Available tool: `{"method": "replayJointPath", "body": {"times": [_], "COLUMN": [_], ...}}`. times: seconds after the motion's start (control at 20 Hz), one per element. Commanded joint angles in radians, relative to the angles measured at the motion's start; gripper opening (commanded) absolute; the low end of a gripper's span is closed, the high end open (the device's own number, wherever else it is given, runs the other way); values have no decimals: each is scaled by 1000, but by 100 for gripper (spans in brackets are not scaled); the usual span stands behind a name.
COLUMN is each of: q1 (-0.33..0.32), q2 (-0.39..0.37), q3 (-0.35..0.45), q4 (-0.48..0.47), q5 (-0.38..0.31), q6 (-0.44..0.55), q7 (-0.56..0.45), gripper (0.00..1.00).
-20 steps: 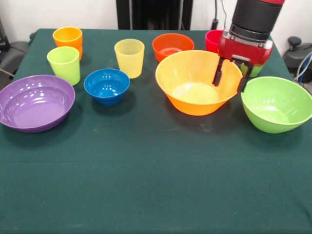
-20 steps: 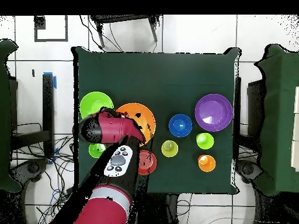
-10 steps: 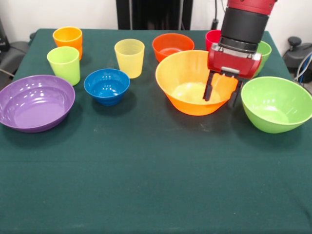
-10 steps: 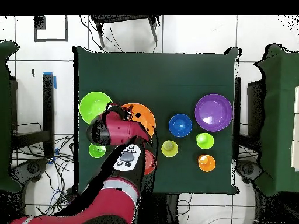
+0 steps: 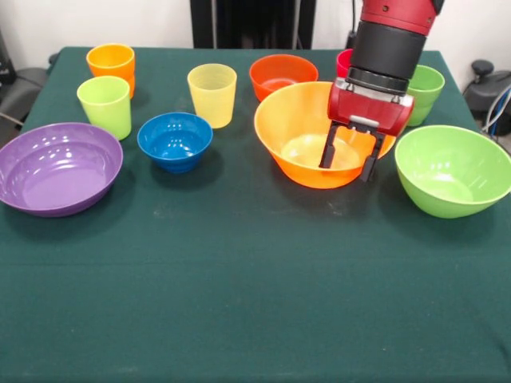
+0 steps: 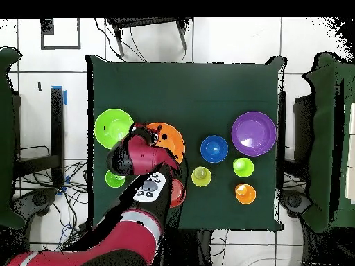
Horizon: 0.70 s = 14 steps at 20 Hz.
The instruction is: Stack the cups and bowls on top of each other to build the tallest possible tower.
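My gripper [image 5: 348, 158] is open and empty, its fingers hanging over the near right part of the large orange-yellow bowl [image 5: 302, 132]. The large green bowl [image 5: 451, 169] stands just to its right. The red-orange bowl [image 5: 281, 73], red cup [image 5: 344, 61] and green cup [image 5: 425, 86] stand behind. The yellow cup [image 5: 212, 94], blue bowl [image 5: 175, 140], lime green cup [image 5: 104, 104], orange cup [image 5: 111, 64] and purple bowl [image 5: 56, 166] stand to the left. Nothing is stacked. In the overhead view the arm [image 6: 139, 156] covers the gripper and part of the orange-yellow bowl [image 6: 170, 138].
The green tablecloth [image 5: 255, 287] has its wide near half bare. In the overhead view, chairs [image 6: 149, 28] and cables [image 6: 69, 208] lie around the table.
My gripper has moved left and toward the camera in the front view, from the orange-yellow bowl's right rim to its near right part. The bowls and cups have not moved.
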<state>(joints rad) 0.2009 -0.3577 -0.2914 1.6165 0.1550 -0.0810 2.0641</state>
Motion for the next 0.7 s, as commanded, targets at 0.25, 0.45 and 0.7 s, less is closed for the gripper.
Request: {"method": "replayJointPath", "body": {"times": [0.25, 0.45, 0.7], "q1": [-44, -64, -86], "q2": [25, 28, 21], "q3": [131, 144, 165], "q4": [54, 41, 45], "q5": [63, 85, 89], "q6": [190, 226, 260], "q7": [164, 159, 138], "gripper": [100, 100, 100]}}
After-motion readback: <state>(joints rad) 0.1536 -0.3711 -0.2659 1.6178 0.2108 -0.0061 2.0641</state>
